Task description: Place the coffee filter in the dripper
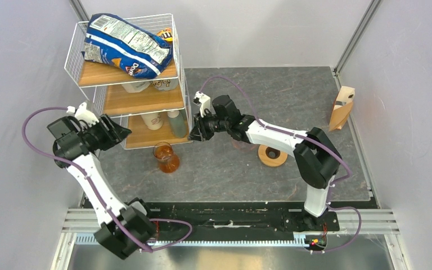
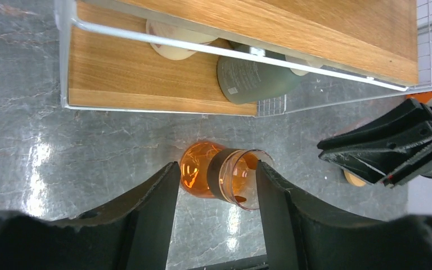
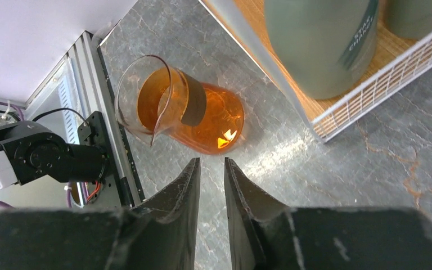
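Left fingers [image 2: 157, 214] face amber carafe [image 2: 202, 171] (seemingly empty) beside shelf rack [image 2: 146, 73].

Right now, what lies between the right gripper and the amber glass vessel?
Only bare tabletop separates the right gripper from the amber glass vessel; the right wrist view shows it clearly.

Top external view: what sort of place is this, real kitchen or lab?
Probably a lab robot cell staged as a coffee corner: bare grey panel walls, a wire shelf holding a chip bag, and an amber glass carafe and wooden dripper on the table.
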Robot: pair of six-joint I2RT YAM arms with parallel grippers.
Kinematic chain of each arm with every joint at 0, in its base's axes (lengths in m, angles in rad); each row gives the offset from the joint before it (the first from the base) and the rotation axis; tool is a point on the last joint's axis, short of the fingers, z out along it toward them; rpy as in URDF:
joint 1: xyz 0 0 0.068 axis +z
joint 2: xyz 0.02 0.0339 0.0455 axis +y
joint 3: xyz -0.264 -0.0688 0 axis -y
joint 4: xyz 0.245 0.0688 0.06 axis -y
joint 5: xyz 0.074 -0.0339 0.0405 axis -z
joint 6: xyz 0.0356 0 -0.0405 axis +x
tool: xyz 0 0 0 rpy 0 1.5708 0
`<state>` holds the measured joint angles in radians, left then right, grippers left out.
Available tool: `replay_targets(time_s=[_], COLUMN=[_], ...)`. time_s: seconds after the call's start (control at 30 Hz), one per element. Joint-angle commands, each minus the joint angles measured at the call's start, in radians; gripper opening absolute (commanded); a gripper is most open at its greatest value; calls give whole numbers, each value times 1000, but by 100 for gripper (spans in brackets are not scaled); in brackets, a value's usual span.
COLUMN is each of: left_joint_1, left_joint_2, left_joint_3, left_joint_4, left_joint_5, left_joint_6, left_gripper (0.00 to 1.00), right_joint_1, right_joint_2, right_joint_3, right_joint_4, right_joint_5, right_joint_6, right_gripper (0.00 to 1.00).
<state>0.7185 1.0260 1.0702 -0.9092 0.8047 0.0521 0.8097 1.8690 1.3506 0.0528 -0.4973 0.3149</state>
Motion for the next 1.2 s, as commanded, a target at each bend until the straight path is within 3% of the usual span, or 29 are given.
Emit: replay_targets(time_s=[0.0,0.5,1.17], left_joint_1=[20,20,18], left_joint_2=[79,339,402], left_joint_3=[8,76,102], left_joint_4=[59,223,296], left_joint_5=[156,156,146], left_joint_6=[135,128,105], left_gripper=[57,55,55], right_joint_1=[-2,-57,-76], right_joint_2=[47,230,347], right_joint_3=[75,285,466], right_joint_4=[96,49,-27], right_joint_5=[-38,-67,37], right_joint_6=[16,34,34], right_gripper=[28,25,24])
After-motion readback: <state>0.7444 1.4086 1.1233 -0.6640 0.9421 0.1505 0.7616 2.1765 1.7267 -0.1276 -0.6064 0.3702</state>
